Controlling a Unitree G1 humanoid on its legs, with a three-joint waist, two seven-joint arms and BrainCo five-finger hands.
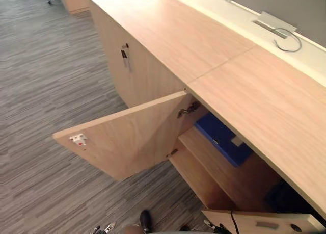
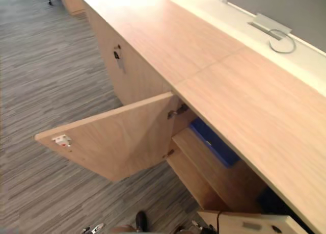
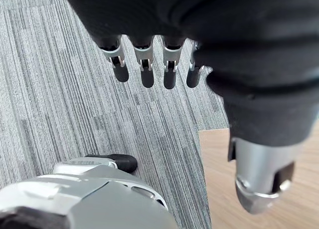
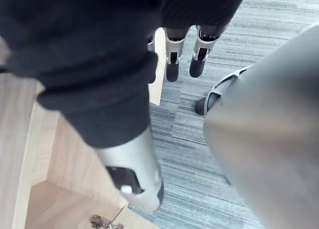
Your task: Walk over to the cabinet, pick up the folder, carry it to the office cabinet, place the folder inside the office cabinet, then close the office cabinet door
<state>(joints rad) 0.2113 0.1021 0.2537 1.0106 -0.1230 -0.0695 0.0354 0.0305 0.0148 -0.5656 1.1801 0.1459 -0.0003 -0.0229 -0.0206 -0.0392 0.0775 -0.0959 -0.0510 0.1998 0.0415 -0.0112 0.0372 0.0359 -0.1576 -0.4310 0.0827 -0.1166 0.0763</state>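
Cabinet counts: one folder, two shelves, three doors

One blue folder (image 1: 224, 137) lies on the upper shelf (image 1: 229, 178) of two, above the lower shelf (image 1: 196, 178). Two doors stand open, the left door (image 1: 127, 139) and the near right door (image 1: 265, 223). One closed door (image 1: 142, 76) is far left, and one grey cable (image 1: 288, 51) is far right.

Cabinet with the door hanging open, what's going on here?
A blue folder lies on a shelf inside the office cabinet, and the cabinet door stands wide open over the carpet. The left robot hand and the right robot hand both hang above the carpet with relaxed fingers, holding nothing. So the folder looks put away, and closing the door is the step not yet done.
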